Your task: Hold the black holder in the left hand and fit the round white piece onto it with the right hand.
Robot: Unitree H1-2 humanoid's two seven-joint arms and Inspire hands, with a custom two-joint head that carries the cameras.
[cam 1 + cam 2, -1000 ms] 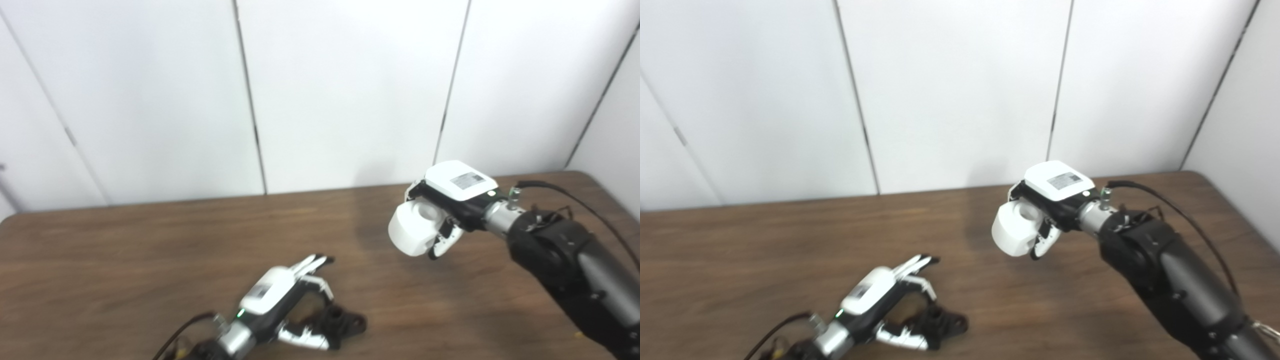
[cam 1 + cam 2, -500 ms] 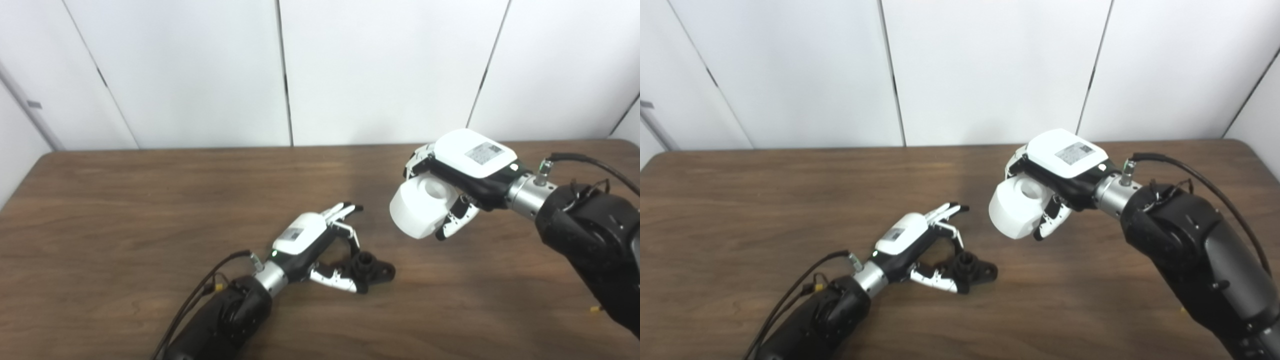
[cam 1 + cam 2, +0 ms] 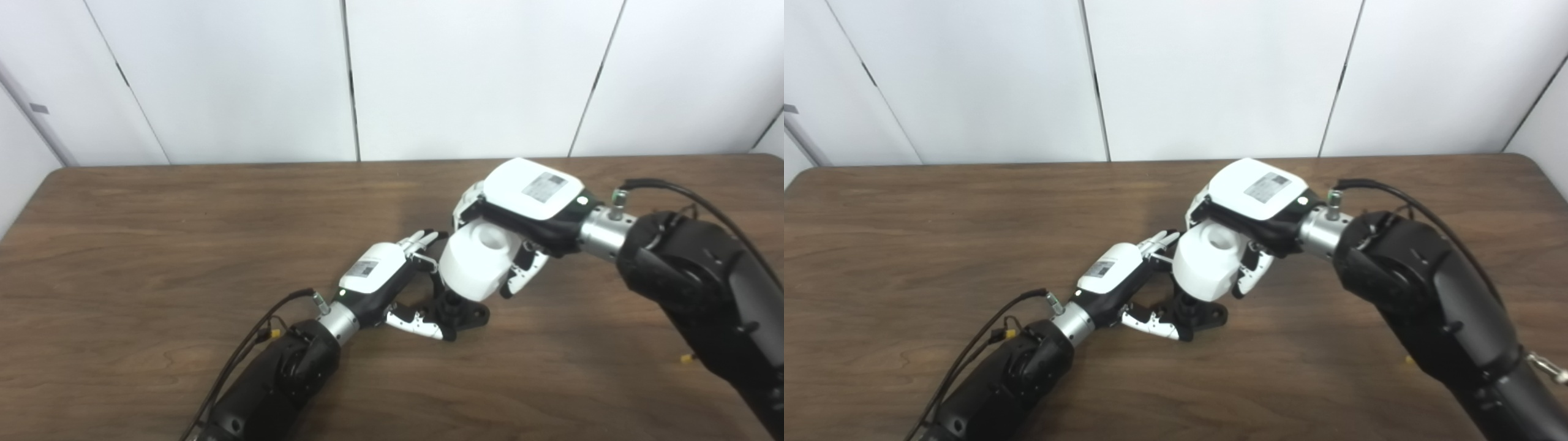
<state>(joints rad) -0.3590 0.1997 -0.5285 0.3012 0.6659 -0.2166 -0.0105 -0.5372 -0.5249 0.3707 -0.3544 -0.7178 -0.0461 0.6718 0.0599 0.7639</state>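
Observation:
The black holder [image 3: 467, 314] lies on the wooden table [image 3: 153, 245], its upright post mostly hidden by the white piece. My left hand [image 3: 381, 277] lies beside it, thumb [image 3: 416, 323] and curled fingers closed on its left end, the other fingers stretched out above. My right hand [image 3: 528, 202] is shut on the round white piece [image 3: 476, 262], a thick cylinder with a hollow on top. It holds the piece just over the holder's post, close to the left fingertips. The same shows in the right eye view, with the white piece [image 3: 1208, 264] above the holder [image 3: 1205, 313].
White wall panels [image 3: 465, 73] stand behind the table's far edge. A black cable [image 3: 664, 184] loops off my right wrist, and another cable [image 3: 245, 355] runs along my left forearm. A small yellow speck [image 3: 687, 358] lies near the right forearm.
The camera tilted down early on. My right hand has moved left and down with the white piece, from apart at the right to just above the holder. My left hand stays at the holder.

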